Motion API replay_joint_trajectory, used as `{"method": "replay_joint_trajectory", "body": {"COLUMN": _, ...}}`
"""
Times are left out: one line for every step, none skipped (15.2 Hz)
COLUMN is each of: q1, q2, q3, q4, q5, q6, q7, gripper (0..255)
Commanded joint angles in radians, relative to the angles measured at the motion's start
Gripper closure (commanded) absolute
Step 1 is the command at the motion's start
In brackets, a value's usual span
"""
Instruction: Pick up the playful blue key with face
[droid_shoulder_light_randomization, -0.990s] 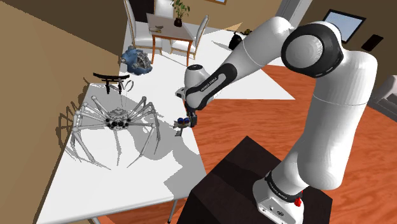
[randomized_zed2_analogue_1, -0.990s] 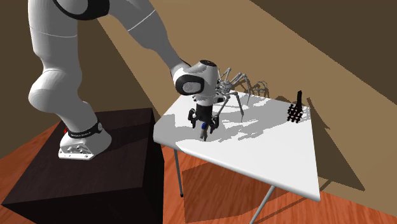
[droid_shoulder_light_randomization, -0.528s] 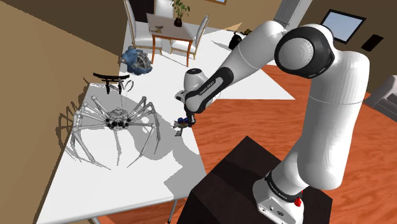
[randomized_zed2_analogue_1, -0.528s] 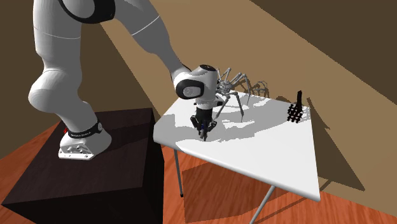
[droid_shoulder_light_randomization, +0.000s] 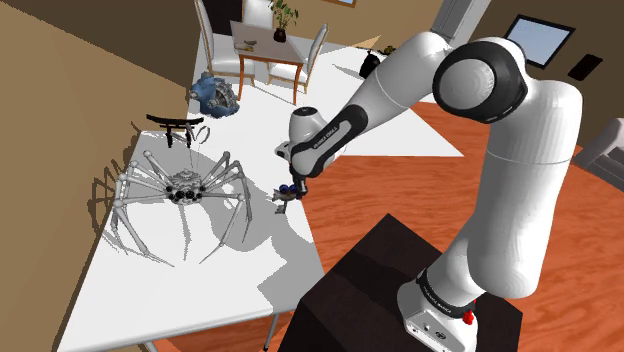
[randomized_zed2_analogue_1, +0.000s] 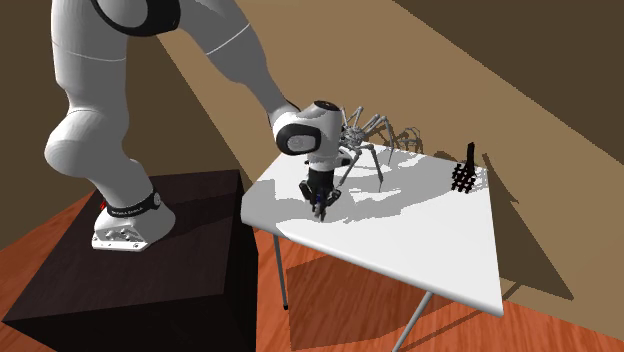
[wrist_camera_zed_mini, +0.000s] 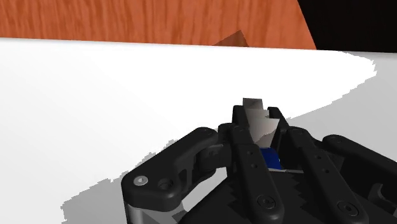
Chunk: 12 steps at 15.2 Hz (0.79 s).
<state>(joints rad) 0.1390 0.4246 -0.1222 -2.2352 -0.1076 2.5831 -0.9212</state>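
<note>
1. Nearest to me is the dark stand (droid_shoulder_light_randomization: 372, 285). Just beyond it lies the near edge of the white table (droid_shoulder_light_randomization: 150, 295), and that is where I am working.
2. My gripper (randomized_zed2_analogue_1: 320, 205) hangs low over that near edge. The fingers (wrist_camera_zed_mini: 251, 168) are drawn almost together and clasp the blue key (wrist_camera_zed_mini: 270, 158) between them. I cannot tell whether the key's lower end touches the tabletop.
3. I judge that the key's long axis runs along my fingers, roughly upright. The blue part sits up between the pads, and a pale grey end pokes out past the fingertips toward the table. The face on it is hidden from me.
4. The hold looks deep, with most of the key between the fingers, but I think the key could still pivot or slide out if I rise too fast. The table edge is right beside it, so a drop here would likely send it to the wood floor (droid_shoulder_light_randomization: 520, 190).
5. Just beyond the gripper, to the left in the shoulder view, a big silver spider model (droid_shoulder_light_randomization: 185, 188) spreads its legs. A lift that drifts that way could snag one.
6. Farther off stand a small black rack (droid_shoulder_light_randomization: 176, 122) and a blue-grey object (droid_shoulder_light_randomization: 215, 95), both well apart from my path.
</note>
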Motion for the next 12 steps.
{"method": "replay_joint_trajectory", "body": {"q1": 0.001, "q2": -0.019, "q3": 0.0, "q4": -0.002, "q5": 0.0, "q6": -0.018, "q7": -0.001, "gripper": 255}}
{"method": "replay_joint_trajectory", "body": {"q1": 0.002, "q2": -0.031, "q3": -0.001, "q4": -0.003, "q5": -0.001, "q6": -0.029, "q7": -0.001, "gripper": 255}}
{"method": "replay_joint_trajectory", "body": {"q1": 0.002, "q2": -0.044, "q3": -0.001, "q4": -0.004, "q5": -0.001, "q6": -0.039, "q7": -0.002, "gripper": 255}}
{"method": "replay_joint_trajectory", "body": {"q1": 0.003, "q2": -0.056, "q3": -0.002, "q4": -0.006, "q5": -0.002, "q6": -0.051, "q7": -0.003, "gripper": 255}}
{"method": "replay_joint_trajectory", "body": {"q1": 0.003, "q2": -0.068, "q3": -0.002, "q4": -0.006, "q5": -0.002, "q6": -0.062, "q7": -0.003, "gripper": 255}}
{"method": "replay_joint_trajectory", "body": {"q1": 0.004, "q2": -0.08, "q3": -0.003, "q4": -0.007, "q5": -0.003, "q6": -0.073, "q7": -0.004, "gripper": 255}}
{"method": "replay_joint_trajectory", "body": {"q1": 0.004, "q2": -0.092, "q3": -0.003, "q4": -0.007, "q5": -0.003, "q6": -0.085, "q7": -0.005, "gripper": 255}}
{"method": "replay_joint_trajectory", "body": {"q1": 0.005, "q2": -0.103, "q3": -0.003, "q4": -0.007, "q5": -0.004, "q6": -0.096, "q7": -0.005, "gripper": 255}}
{"method": "replay_joint_trajectory", "body": {"q1": 0.005, "q2": -0.115, "q3": -0.004, "q4": -0.007, "q5": -0.004, "q6": -0.108, "q7": -0.006, "gripper": 255}}
{"method": "replay_joint_trajectory", "body": {"q1": 0.006, "q2": -0.127, "q3": -0.004, "q4": -0.007, "q5": -0.005, "q6": -0.119, "q7": -0.007, "gripper": 255}}
{"method": "replay_joint_trajectory", "body": {"q1": 0.006, "q2": -0.138, "q3": -0.004, "q4": -0.007, "q5": -0.005, "q6": -0.131, "q7": -0.007, "gripper": 255}}
{"method": "replay_joint_trajectory", "body": {"q1": 0.007, "q2": -0.149, "q3": -0.005, "q4": -0.006, "q5": -0.005, "q6": -0.143, "q7": -0.008, "gripper": 255}}
